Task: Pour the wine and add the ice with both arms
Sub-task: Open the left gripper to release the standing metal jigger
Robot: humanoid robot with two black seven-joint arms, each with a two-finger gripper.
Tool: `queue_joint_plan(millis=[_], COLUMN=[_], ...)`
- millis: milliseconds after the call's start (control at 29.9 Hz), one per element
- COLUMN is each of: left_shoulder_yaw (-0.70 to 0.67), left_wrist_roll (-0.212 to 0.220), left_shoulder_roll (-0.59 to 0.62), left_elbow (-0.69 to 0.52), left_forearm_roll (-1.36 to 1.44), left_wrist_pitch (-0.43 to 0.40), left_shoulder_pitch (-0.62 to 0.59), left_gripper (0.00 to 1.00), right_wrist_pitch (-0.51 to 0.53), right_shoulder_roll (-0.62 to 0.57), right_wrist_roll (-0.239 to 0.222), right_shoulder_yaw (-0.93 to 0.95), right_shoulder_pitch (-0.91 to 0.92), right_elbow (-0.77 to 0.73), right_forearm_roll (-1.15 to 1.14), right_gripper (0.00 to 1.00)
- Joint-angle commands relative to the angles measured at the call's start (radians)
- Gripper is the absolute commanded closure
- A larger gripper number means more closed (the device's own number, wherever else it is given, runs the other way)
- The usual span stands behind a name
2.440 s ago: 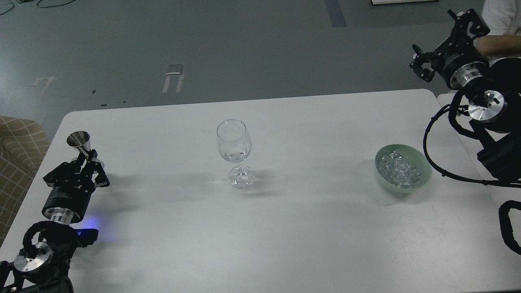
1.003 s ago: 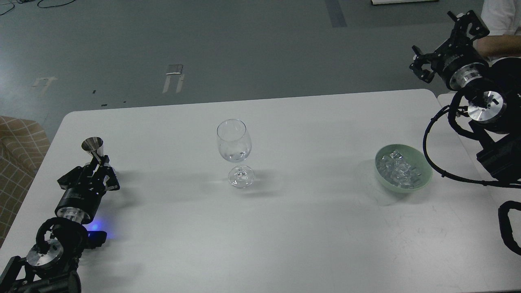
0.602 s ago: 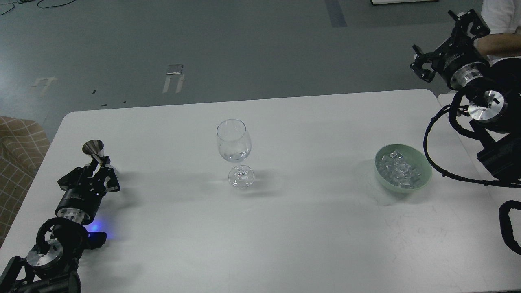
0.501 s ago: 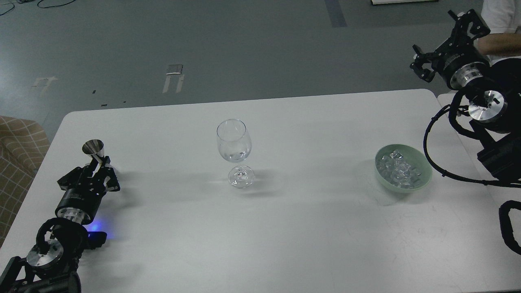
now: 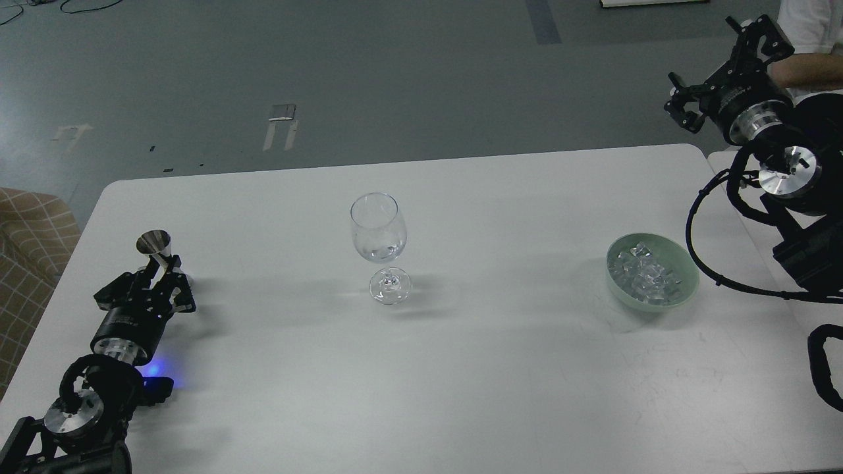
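Pouring appears done, a little clear wine (image 5: 380,251) lying in the stemmed glass (image 5: 379,230) mid-table, the left gripper (image 5: 160,266) clamped on a steel jigger (image 5: 156,245); ice (image 5: 645,272) remains in the green bowl (image 5: 685,289), the right gripper (image 5: 714,66) raised, jaws wide, empty.

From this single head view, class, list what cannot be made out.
- Left gripper: fingers dark; they hide part of the metal jigger it holds.
- Wine: colourless, so its level in the wine glass is unreadable.
- Ice: count too small to tell in the green bowl.
- Person: cut off by the right edge.
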Motion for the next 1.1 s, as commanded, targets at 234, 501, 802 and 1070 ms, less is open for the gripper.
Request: queue_joint_plan(millis=[234, 501, 802, 1070], left_shoulder_yaw=[0.0, 0.001, 0.035, 0.037], left_wrist_roll=[0.0, 0.012, 0.032, 0.026], left_shoulder_roll=[0.0, 0.002, 0.003, 0.002], left_elbow=[-0.002, -0.015, -0.04, -0.115], left_forearm_roll=[0.003, 0.004, 0.004, 0.004], left_wrist_pitch=[0.0, 0.003, 0.015, 0.114], left_shoulder_pitch=[0.004, 0.012, 0.021, 0.038], left_gripper=[0.57, 0.41, 0.13, 0.11], right_wrist_pitch=[0.0, 0.0, 0.003, 0.006], right_shoulder_roll=[-0.003, -0.003, -0.004, -0.004], right_wrist_roll=[0.0, 0.0, 0.003, 0.005], right_shoulder_yaw=[0.0, 0.0, 0.0, 0.001], right_shoulder_pitch=[-0.002, -0.003, -0.014, -0.018], right_elbow=[0.004, 0.004, 0.001, -0.002], right_forearm_roll=[0.0, 0.0, 0.0, 0.0], right_gripper=[0.0, 0.0, 0.0, 0.0])
